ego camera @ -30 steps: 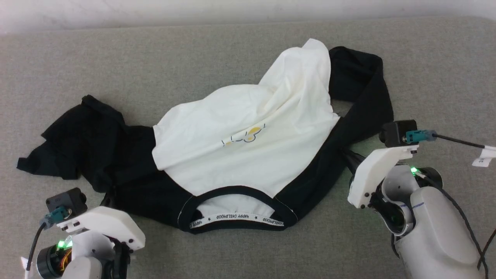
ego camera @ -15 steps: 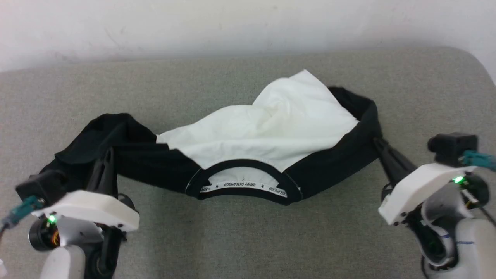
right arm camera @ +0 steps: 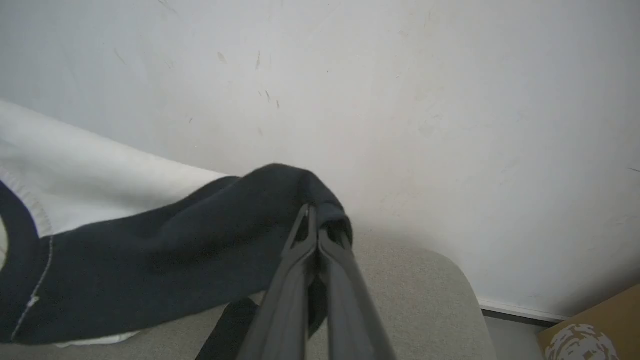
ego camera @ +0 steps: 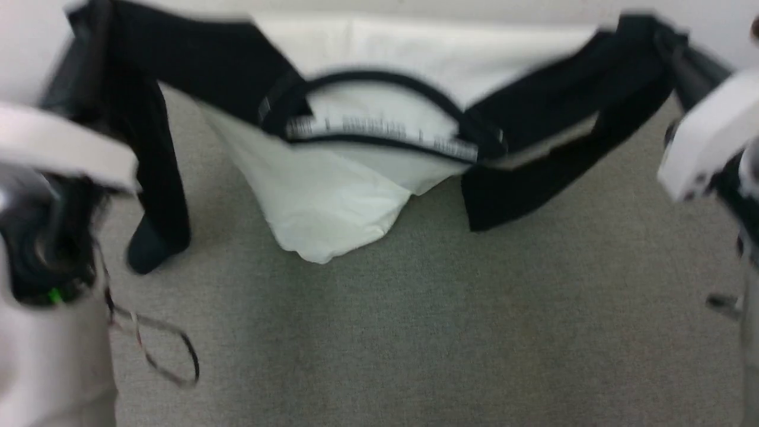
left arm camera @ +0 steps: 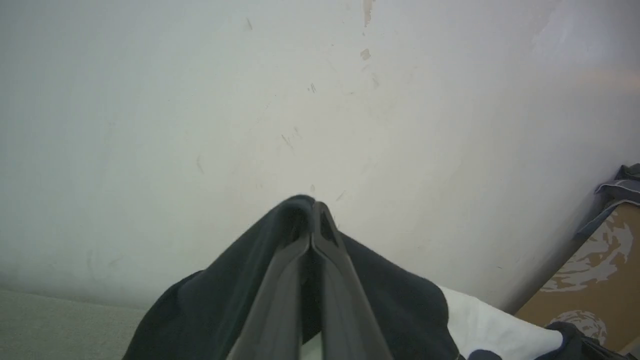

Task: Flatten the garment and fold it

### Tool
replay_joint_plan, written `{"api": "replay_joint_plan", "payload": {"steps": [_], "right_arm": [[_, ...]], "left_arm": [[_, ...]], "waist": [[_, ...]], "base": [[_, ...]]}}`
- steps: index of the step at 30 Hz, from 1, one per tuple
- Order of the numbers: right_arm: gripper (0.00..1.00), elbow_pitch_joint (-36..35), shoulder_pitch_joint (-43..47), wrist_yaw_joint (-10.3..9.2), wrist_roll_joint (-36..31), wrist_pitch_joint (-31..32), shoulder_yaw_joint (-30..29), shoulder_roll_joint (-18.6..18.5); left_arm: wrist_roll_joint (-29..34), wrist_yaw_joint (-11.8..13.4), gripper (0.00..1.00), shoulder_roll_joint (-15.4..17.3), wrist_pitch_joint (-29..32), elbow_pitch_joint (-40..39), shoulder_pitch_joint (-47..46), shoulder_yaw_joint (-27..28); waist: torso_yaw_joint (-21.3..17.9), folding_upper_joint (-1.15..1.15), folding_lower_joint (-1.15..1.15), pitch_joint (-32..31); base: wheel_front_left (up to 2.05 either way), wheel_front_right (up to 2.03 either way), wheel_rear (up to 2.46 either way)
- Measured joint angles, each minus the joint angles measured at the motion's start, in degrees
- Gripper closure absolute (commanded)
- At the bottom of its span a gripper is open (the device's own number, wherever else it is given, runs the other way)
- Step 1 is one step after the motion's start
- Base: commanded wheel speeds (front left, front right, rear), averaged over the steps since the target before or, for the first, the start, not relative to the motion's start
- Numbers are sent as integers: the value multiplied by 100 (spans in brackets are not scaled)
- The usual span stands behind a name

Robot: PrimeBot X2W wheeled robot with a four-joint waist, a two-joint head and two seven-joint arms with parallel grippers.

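Observation:
The garment [ego camera: 332, 201], a white T-shirt with black sleeves and black neck trim, hangs in the air, stretched between my two grippers with its neckline facing me. Its white body sags to a point above the grey surface. At the upper left, my left gripper [ego camera: 86, 41] is shut on the black left sleeve [left arm camera: 400, 300], pinching a fold at its fingertips [left arm camera: 314, 210]. At the upper right, my right gripper [ego camera: 682, 50] is shut on the other black sleeve [right arm camera: 150, 250], cloth bunched over its tips [right arm camera: 311, 212]. The head view is blurred.
The grey padded surface [ego camera: 415, 332] lies below the hanging shirt. A white wall [left arm camera: 250, 100] stands close behind. A brown cardboard box [left arm camera: 590, 280] sits off the surface's right end [right arm camera: 590, 335]. A loose cable loop [ego camera: 160, 350] dangles by my left arm.
Both grippers have risen and spread with the sleeves, lifting the shirt off the surface so it hangs between them. The head view has also shifted.

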Motion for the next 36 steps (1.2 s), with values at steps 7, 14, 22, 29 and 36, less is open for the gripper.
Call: {"api": "replay_joint_plan", "payload": {"steps": [7,14,22,29,36], "right_arm": [[100,1233,-2120,2,-93,154,353,-439],[100,2272,-4006,11,-370,-383,553,-454],[100,3021,-5460,16,-932,-1280,512,-275],[100,3643,-5673,16,-942,-1779,608,-131],[100,4098,-4502,15,-193,-1673,960,-78]], "left_arm": [[-70,381,100,136,-9,951,-1956,309],[-14,557,100,318,-408,1948,-3673,510],[-31,610,100,302,-1099,2527,-4940,733],[-26,365,100,377,-1385,3032,-5031,781],[364,-10,100,664,-1410,3396,-3825,464]], "waist": [[-81,0,1,573],[-161,0,2,1319],[-200,0,2,2138],[-144,1,2,2583],[-17,1,0,2459]], "base": [[0,0,0],[0,0,0],[0,0,0],[0,0,0],[0,0,0]]}}
